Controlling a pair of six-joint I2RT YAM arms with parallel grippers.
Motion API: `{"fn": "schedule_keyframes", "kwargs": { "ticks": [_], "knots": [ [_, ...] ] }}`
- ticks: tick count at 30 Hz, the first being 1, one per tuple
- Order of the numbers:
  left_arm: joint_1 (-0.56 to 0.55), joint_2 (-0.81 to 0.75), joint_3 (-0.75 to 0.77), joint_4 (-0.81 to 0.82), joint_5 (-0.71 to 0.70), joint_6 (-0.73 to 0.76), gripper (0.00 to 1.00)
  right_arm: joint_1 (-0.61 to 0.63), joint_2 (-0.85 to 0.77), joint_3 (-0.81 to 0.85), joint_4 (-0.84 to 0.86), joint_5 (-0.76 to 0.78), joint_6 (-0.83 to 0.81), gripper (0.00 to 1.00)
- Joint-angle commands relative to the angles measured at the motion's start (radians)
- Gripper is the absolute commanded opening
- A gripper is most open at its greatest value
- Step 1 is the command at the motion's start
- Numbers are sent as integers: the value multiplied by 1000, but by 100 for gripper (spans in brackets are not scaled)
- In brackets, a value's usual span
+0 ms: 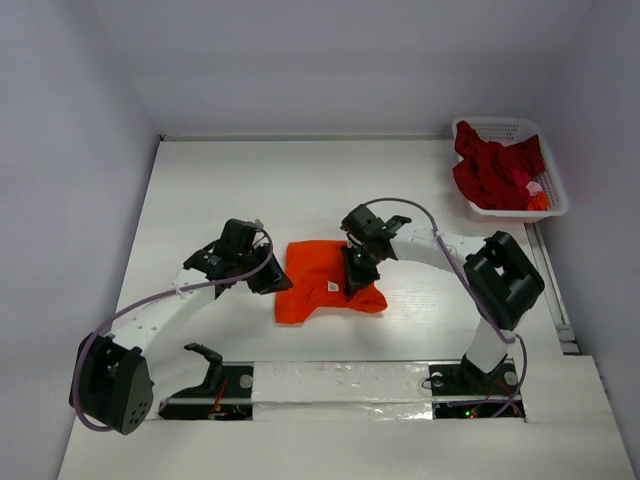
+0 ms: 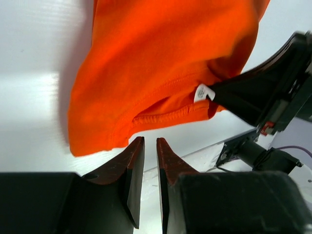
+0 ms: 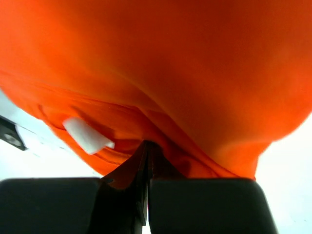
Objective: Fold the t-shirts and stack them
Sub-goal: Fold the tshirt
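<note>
— T-shirt of bright orange soft cloth point(image 1: 320, 285): where is it from above?
— Mid white tabletop point(image 1: 220, 190), bunched between the arms. Right jaws sit on its right part, left jaws just beside its left edge. A dark red cloth t-shirt point(image 1: 495, 165) lies heaped in the white plastic lattice basket point(image 1: 512, 127) at the far right corner. Pale bare walls close the tabletop in
— Left wrist?
— Left jaws nearly together, a thin slit with nothing in it, just short of the orange edge; probably lining up for a grab
— Right wrist?
— Right jaws pressed together, at the cloth by the small white neck label point(image 3: 87, 135), and on the move
</note>
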Motion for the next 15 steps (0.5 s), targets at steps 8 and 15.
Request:
{"fn": "schedule_keyframes", "kwargs": {
  "ticks": [8, 15],
  "knots": [
    [-3, 177, 83, 162, 9, 3, 13, 8, -223, -95, -33, 10, 19, 0],
    [-3, 260, 132, 179, 14, 19, 13, 8, -271, -199, -14, 2, 43, 0]
  ]
}}
